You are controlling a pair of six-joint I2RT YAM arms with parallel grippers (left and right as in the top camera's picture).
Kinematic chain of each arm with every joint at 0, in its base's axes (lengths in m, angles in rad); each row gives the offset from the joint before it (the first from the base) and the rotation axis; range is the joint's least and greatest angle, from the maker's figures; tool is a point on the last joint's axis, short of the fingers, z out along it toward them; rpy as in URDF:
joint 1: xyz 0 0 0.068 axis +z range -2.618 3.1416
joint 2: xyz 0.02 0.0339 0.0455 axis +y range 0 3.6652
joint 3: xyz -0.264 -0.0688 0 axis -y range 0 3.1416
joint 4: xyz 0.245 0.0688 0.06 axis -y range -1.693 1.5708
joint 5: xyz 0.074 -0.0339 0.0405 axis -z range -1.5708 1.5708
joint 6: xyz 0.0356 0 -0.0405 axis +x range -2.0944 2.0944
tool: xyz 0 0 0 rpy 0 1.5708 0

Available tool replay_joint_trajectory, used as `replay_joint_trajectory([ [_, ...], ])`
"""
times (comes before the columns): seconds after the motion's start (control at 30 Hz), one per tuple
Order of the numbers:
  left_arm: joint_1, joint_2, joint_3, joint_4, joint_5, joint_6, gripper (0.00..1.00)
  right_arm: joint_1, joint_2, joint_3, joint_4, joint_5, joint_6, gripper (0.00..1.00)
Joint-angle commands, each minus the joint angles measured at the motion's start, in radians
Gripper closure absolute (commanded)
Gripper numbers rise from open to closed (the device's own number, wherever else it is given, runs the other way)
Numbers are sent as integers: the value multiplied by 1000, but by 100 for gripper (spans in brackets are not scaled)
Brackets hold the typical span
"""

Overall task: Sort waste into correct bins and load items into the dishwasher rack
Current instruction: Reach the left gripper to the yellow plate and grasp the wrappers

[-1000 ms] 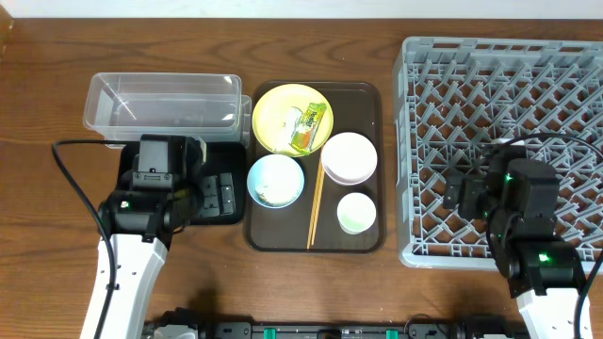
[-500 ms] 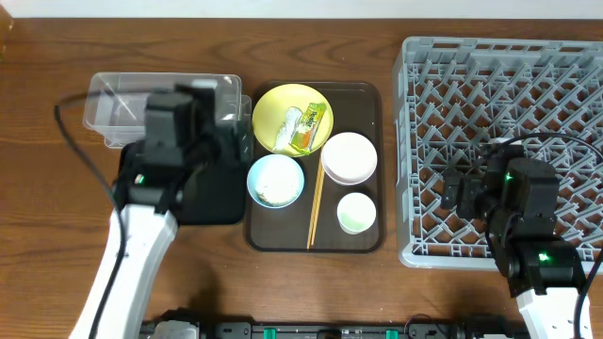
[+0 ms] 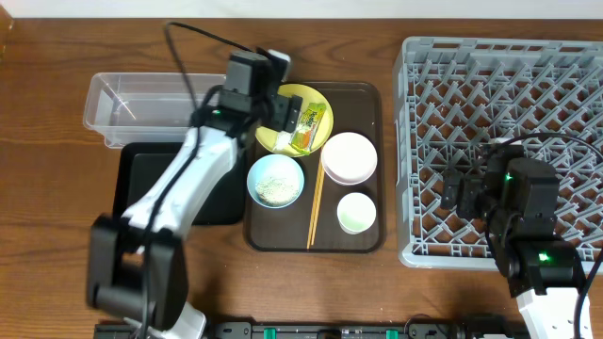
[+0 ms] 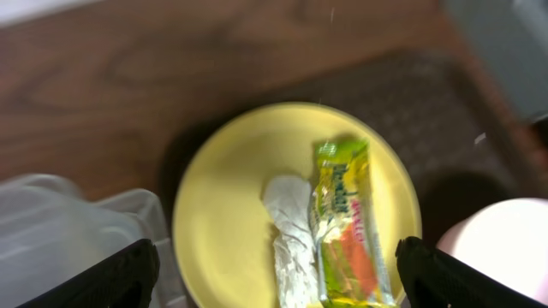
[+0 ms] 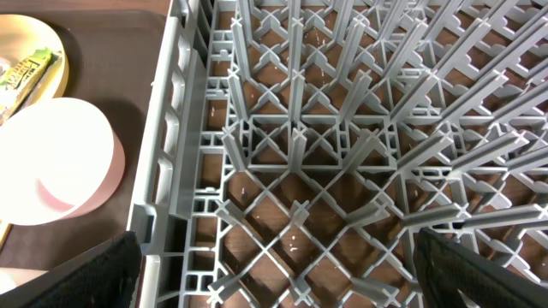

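Since a second ago the left arm has swung off the black tray, across the clear tub, and now reaches over the yellow plate — the right arm hasn't budged.

Toward the left edge of the table the tub sits on the far side, with the black tray just in front of it, nearer the front edge. The left end effector hangs above the plate, its jaws spread wide with nothing in them. From the wrist view the crumpled white scrap and the green-and-yellow wrapper lie side by side on the plate, touching, framed between the two fingers.

The plate sits in the far-left corner of the dark brown serving tray at the middle of the table. In front of it on that tray is the light blue bowl with white grains in its bottom. The chopsticks lie just right of it, running front to back. Right of those are the white bowl and, nearer the front edge, the small white cup.

The grey rack fills the right side of the table. The right end effector hovers over the rack's left part near the front — fully open, holding nothing.
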Motion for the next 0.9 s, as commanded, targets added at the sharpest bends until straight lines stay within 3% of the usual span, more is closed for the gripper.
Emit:
replay_joint_trajectory([
  [0.0,-1,72,16,16,-26,27,12,7,1,21,2,-8,13,1],
  [0.37,-1,225,16,42,-11,27,22,7,1,21,-9,-8,21,1],
  [0.47,-1,244,16,46,-11,27,30,7,1,21,-9,-8,25,1],
  [0.63,-1,268,14,42,-9,20,52,7,0,21,-9,-8,25,1],
  [0.73,-3,269,14,42,12,12,52,7,1,21,-9,-8,25,1],
  [0.87,-3,269,14,36,15,11,66,7,1,21,-8,-8,25,1],
])
